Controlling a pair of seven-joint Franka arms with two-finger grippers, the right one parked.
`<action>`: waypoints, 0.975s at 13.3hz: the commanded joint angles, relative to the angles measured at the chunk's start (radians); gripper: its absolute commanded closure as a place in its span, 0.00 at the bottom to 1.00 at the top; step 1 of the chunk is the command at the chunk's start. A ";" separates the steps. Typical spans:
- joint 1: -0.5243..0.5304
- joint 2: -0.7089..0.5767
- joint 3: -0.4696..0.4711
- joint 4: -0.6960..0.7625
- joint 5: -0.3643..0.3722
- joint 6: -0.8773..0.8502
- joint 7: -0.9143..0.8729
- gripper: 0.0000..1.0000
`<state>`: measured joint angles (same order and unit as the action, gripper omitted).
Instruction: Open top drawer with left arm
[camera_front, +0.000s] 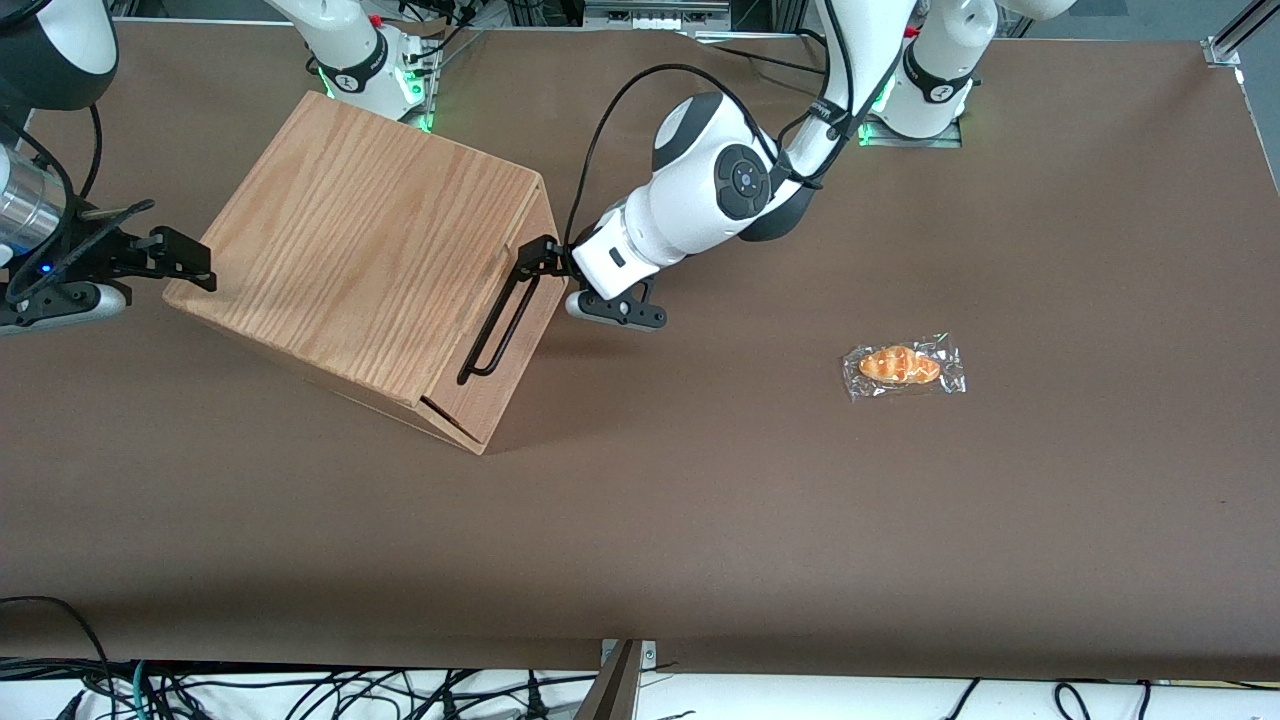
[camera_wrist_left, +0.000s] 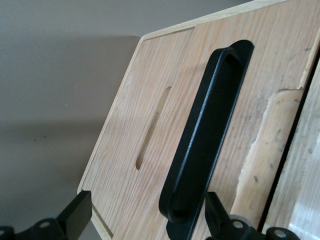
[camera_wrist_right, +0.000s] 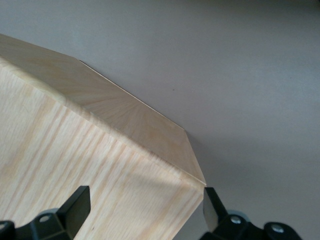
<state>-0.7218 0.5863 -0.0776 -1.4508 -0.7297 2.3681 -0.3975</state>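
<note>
Black and spread wide, the hand (camera_front: 548, 262) of the left arm (camera_front: 720, 195) sits at the end of the bar handle (camera_front: 502, 320) farther from the front camera — one finger (camera_wrist_left: 216, 212) just beside the bar, the other (camera_wrist_left: 75, 215) well apart. The top drawer (camera_front: 508, 345) looks closed in the oak cabinet (camera_front: 370, 250) on the brown counter (camera_front: 700, 520); a wrapped pastry (camera_front: 902, 366) lies toward the working arm's end.

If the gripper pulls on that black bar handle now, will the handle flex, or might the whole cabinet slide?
The black bar handle looks like rigid metal, so it probably won't flex. The cabinet stands loose on the table, so it might slide or turn. The open gripper straddles the handle's end, so an off-centre pull could twist the top drawer.
</note>
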 joint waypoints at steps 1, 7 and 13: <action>-0.022 0.041 0.024 0.055 -0.001 -0.007 -0.018 0.00; -0.036 0.098 0.025 0.118 0.061 -0.007 -0.066 0.00; -0.036 0.107 0.025 0.116 0.151 -0.007 -0.090 0.00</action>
<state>-0.7465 0.6708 -0.0672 -1.3750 -0.6219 2.3680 -0.4626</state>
